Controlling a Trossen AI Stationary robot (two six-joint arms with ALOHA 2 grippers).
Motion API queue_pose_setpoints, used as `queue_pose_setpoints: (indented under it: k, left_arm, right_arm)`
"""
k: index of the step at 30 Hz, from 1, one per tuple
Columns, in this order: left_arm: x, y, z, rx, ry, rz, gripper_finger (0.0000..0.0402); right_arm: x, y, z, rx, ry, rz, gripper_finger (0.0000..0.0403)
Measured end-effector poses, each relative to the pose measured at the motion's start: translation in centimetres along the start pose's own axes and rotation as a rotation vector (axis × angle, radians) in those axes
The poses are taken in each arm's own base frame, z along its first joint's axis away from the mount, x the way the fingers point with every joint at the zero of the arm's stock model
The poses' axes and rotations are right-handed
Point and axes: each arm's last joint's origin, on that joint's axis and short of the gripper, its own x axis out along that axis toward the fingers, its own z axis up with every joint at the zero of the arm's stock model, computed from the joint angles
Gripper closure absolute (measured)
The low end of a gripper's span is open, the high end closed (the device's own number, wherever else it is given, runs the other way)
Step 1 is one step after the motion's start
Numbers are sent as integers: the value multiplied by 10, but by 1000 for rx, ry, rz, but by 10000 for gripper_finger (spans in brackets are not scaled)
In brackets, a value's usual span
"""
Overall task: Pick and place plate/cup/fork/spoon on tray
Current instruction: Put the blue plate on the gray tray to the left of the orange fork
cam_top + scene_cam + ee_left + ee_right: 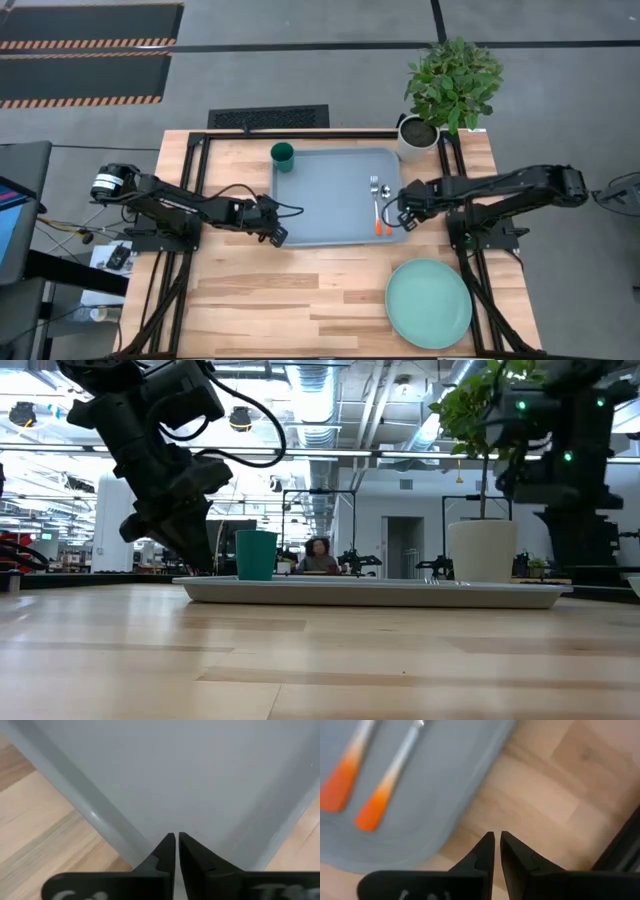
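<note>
An open-plan robotics lab: exposed ceiling ducts [330, 400], hazard-striped floor mats [85, 45], more rigs behind a seated person [320, 555].

The surface [290, 290] is pale wooden planking edged by a black frame. Directly on it lie the light blue-grey tray [330, 205] at the far middle, the mint-green plate [429, 303] near the front right corner, well apart from the tray, and a white plant pot [416, 140] just beside the tray's far right corner.
</note>
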Motion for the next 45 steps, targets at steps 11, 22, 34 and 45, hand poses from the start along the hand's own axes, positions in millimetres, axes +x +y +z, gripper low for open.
queue_pose_setpoints:
  k: [11,22,34,45]
  left_arm:
    - [0,0,0,-3,-9,7,398]
    - [0,0,1,-4,-13,10,397]
    - [0,0,0,-2,-11,12,397]
    - [0,2,0,3,-4,24,397]
  right_arm:
    - [14,6,-1,25,-28,116,365]
    - [17,5,-1,30,-38,110,387]
    - [29,9,-9,66,-57,169,378]
    - [28,14,-6,71,-82,220,383]
